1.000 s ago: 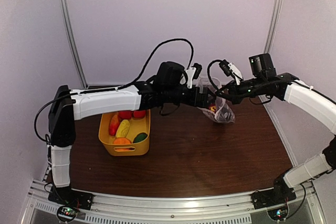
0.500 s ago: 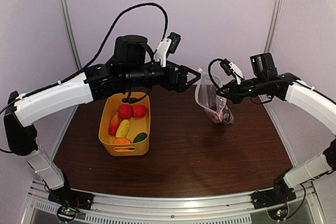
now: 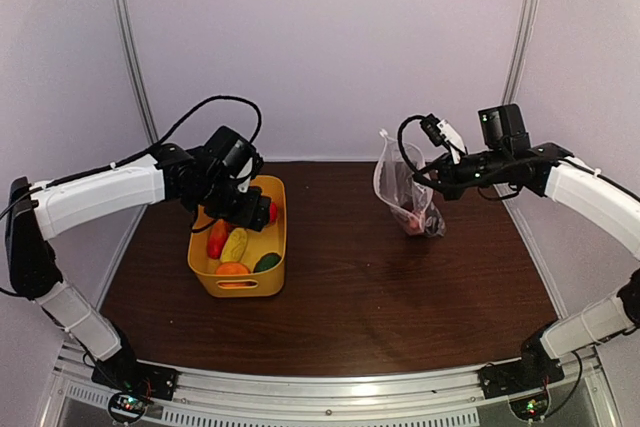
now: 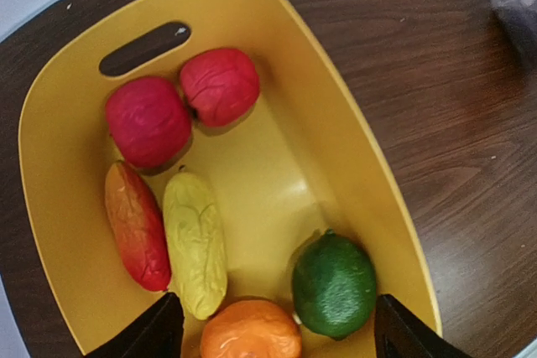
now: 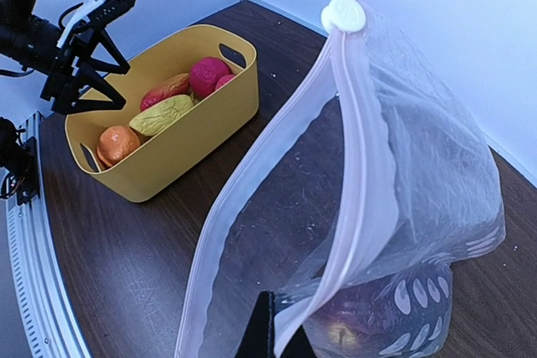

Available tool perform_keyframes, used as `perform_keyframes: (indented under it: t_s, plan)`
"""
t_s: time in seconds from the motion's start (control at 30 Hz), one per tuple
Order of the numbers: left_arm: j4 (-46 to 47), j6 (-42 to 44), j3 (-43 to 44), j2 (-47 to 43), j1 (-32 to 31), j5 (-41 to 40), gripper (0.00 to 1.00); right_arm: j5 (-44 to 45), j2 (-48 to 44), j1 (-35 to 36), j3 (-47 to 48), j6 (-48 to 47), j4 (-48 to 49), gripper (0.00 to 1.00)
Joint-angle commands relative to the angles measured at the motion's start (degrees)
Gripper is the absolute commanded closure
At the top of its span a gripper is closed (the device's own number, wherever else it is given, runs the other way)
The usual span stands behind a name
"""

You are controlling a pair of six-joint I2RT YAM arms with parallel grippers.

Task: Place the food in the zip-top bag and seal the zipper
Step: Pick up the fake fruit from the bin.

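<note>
Left gripper [image 4: 278, 331] hangs with jaws spread wide above the yellow basket [image 4: 352, 148], where six pieces of food [image 4: 195, 241] lie. Farther back, the right gripper [image 5: 273, 329] pinches the zip-top bag [image 5: 403, 207] by its mouth edge, holding it upright with a red piece inside.

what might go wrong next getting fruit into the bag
The open left pincer hovers over the lime and orange, which touch, near the wall of the yellow basket; closing might clip the wall or nudge the wrong fruit. The right pincer pinches the zip-top bag at one spot on its mouth edge, so the mouth sags; a fruit might catch the rim or tug it free.
</note>
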Motion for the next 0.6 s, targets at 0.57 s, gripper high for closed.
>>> perform_keyframes:
  t_s: [0.57]
  plan:
    - [-8.16,6.76,7.43,21.43,9.64,2.28,0.39,1.83,-3.2,-0.33,-4.17,-0.77,2.92,1.0]
